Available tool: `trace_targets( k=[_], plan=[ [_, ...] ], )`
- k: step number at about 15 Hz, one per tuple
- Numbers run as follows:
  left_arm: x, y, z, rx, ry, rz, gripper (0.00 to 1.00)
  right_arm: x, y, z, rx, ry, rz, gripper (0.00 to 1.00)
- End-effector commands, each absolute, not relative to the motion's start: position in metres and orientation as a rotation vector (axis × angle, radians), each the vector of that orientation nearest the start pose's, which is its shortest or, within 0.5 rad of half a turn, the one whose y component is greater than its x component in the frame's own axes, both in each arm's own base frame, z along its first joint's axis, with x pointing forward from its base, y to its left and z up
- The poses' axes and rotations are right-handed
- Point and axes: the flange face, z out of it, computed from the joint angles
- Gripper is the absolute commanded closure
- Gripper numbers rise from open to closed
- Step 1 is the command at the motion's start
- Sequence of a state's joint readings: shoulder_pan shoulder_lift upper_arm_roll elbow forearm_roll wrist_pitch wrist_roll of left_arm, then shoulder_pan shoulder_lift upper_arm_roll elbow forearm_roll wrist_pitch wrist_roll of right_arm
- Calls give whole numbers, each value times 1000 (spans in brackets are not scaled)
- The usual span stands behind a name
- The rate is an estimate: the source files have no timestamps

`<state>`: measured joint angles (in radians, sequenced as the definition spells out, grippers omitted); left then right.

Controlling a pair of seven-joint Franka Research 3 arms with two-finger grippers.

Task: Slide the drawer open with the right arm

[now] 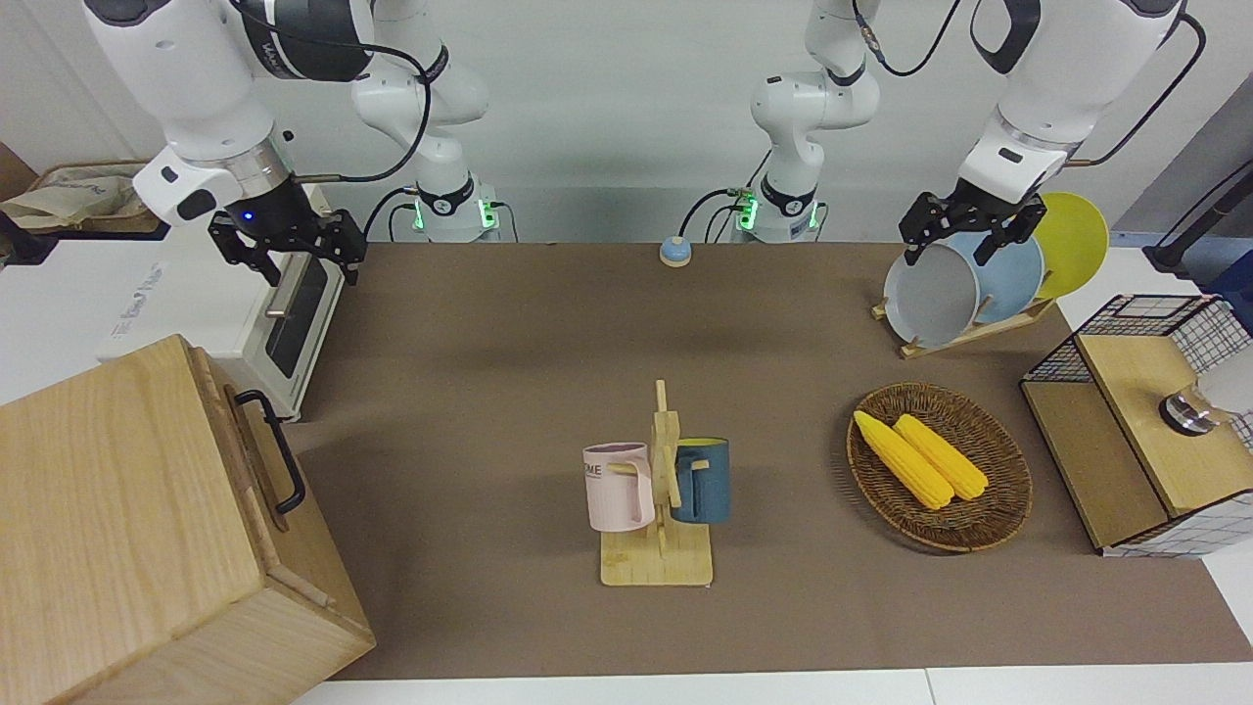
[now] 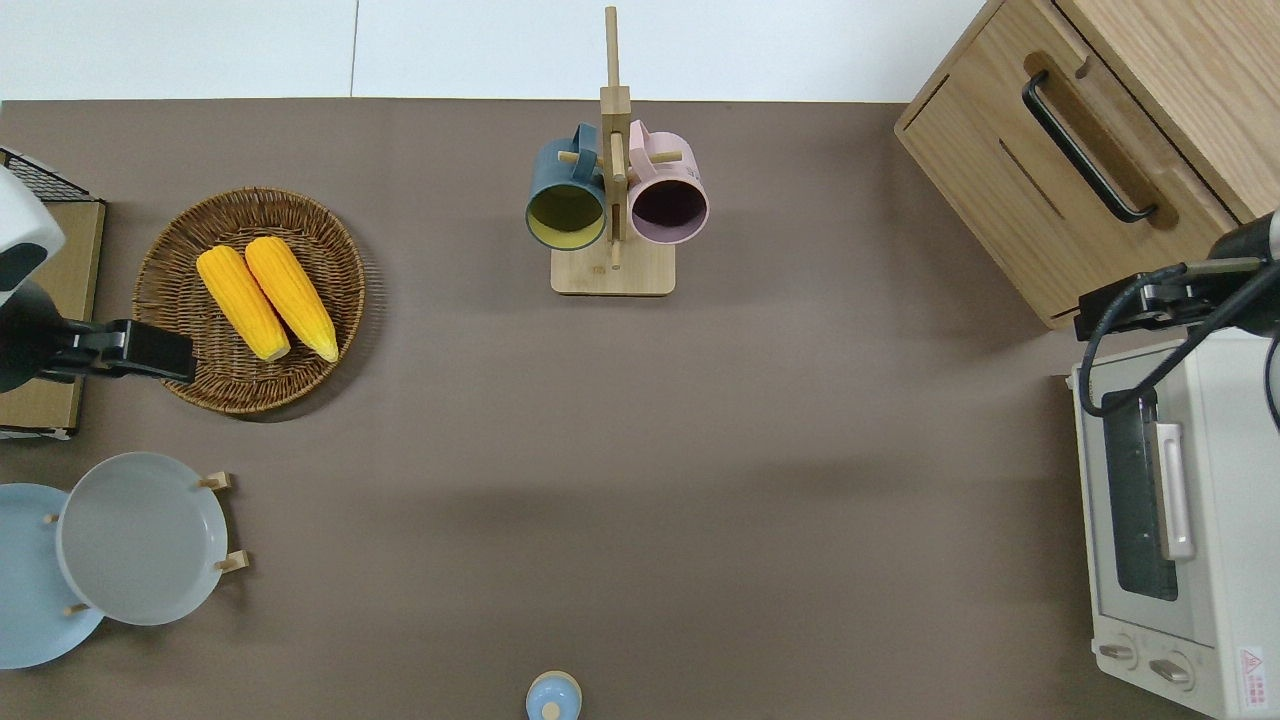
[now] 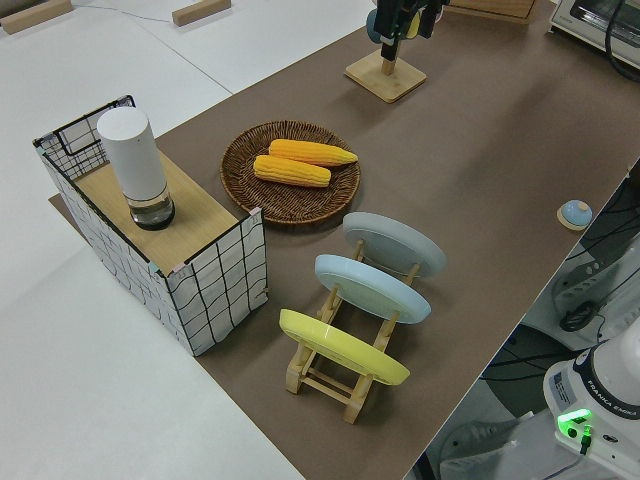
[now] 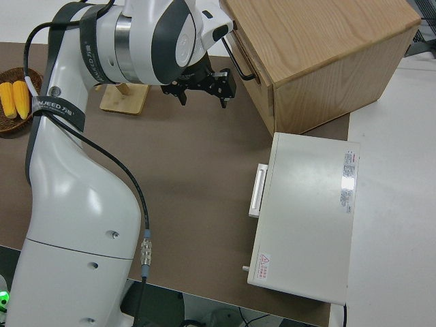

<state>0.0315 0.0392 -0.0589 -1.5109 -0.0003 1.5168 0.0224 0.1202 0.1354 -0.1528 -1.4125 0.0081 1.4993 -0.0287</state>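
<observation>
- The white jointed right arm's black two-finger gripper point(image 1: 286, 251) is hanging in the air with fingers spread wide and holding nothing; the blue wrist light is showing.
- In the overhead view only a black part of it shows, over the gap between the white toaster oven with a silver handle point(image 2: 1180, 520) and the big pale-wood box cabinet point(image 2: 1060, 190). So it is sitting short of the target, not on it.
- The wide shallow light-wood drawer point(image 2: 1090, 140) is sitting shut in the cabinet front, at the right arm's end of the table, farther from the robots than the toaster oven.
- Its black metal bar handle point(image 2: 1085, 148) is standing proud of the wood, leaving a gap a finger can hook into; that looks like the reason for the open fingers.
- The cabinet front is facing obliquely toward the table middle, so a pull would likely need to run along that diagonal, not straight back.
- Judgement: approach stage, drawer not yet touched; next move calls for lining the fingers across the bar.
- Risk: the toaster oven is just beside the cabinet, leaving tight clearance for the wrist and cable.
- The left arm is parked, its gripper point(image 1: 964, 227) with fingers apart and empty.
- The wooden mug rack with pink and blue mugs point(image 2: 612, 200) is standing mid-table, well apart from the cabinet.
</observation>
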Motion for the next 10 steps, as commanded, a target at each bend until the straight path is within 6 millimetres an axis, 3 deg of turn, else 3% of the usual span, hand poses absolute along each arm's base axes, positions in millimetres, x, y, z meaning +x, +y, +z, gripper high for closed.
trace_targets(
  k=[1,10],
  plan=[
    [563,-13,629,-3126,94,62,7,592,-10,618,-3177,26,52,15],
    [563,-13,629,-3126,94,62,7,591,-10,628,-3178,21,23,15]
  ],
)
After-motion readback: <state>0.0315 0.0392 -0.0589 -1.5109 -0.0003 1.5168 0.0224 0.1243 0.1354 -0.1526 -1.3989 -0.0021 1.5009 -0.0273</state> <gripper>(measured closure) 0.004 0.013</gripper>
